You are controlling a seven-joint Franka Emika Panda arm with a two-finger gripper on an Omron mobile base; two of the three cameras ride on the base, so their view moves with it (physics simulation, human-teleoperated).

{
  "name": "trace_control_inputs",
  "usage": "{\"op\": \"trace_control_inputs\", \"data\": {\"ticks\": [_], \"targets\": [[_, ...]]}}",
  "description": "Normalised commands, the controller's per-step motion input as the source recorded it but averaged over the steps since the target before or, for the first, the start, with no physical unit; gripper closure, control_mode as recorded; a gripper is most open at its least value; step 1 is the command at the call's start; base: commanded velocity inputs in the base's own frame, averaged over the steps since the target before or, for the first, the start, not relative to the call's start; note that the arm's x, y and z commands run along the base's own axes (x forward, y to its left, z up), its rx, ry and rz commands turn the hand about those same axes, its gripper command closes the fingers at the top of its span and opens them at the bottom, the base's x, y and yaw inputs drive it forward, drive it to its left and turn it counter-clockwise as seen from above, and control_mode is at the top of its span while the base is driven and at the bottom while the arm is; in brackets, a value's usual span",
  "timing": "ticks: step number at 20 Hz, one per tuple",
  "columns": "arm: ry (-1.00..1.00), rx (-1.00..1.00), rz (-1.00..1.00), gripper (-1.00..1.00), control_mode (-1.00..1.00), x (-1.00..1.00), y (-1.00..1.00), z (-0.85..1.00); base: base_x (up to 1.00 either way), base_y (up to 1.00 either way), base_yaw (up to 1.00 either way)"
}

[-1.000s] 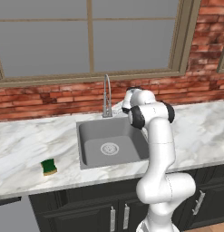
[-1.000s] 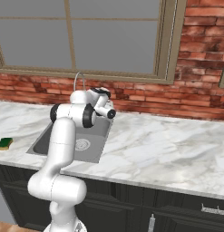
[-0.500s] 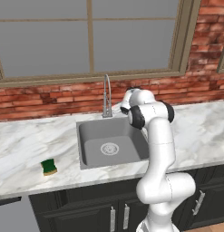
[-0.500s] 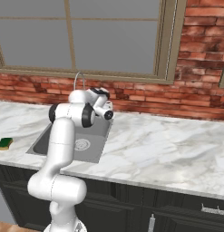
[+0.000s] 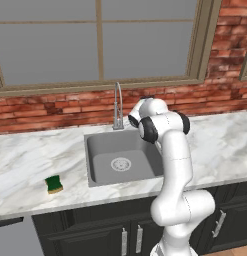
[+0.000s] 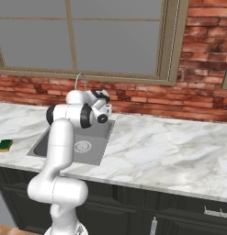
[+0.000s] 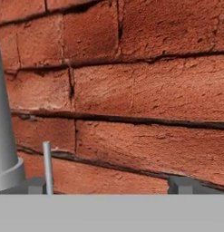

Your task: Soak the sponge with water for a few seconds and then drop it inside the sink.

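Turning on the tap appears to be the step in hand, judged from the hand being raised behind the sink (image 5: 95, 172) toward the brick wall (image 7: 145, 90). No stream of water is seen at the spout in either base view. In the hand view the tap's grey base (image 7: 7, 174) stands at about 8 o'clock, with a thin silver lever (image 7: 47, 167) just beside it, and the gripper (image 7: 106, 185) is pointed at the bricks between its two finger tips. The tips are seen set wide apart with nothing between them, so the gripper is judged empty and spread.

The sponge (image 5: 54, 184) lies on the marble counter (image 5: 25, 160), at about 9 o'clock from the basin in the left base view, well apart from the hand; it is also seen at the counter's left end in the right base view (image 6: 4, 145).

For the step to be done well, the hand should be shifted toward 8 o'clock so that the lever is met squarely by a finger, not by the bricks. A gentle push is advised, since the lever is slim and could be slipped past. Only then should the sponge be fetched.
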Motion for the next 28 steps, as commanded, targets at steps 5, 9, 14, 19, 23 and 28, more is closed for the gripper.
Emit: {"op": "trace_control_inputs", "data": {"ticks": [5, 9, 14, 19, 23, 28], "targets": [[0.0, 0.0, -0.11, -1.0, -1.0, 0.21, -0.07, -0.28, 0.0, 0.0, 0.0], [0.0, 0.0, -0.08, -1.0, -1.0, 0.26, -0.1, -0.27, 0.0, 0.0, 0.0], [0.0, 0.0, -0.05, -1.0, -1.0, 0.25, -0.24, -0.31, 0.0, 0.0, 0.0], [0.0, 0.0, -0.01, -1.0, -1.0, 0.26, -0.21, -0.21, 0.0, 0.0, 0.0], [0.0, 0.0, 0.0, -1.0, -1.0, 0.25, -0.09, -0.08, 0.0, 0.0, 0.0], [0.0, 0.0, 0.0, -1.0, -1.0, 0.26, -0.15, -0.18, 0.0, 0.0, 0.0]]}}
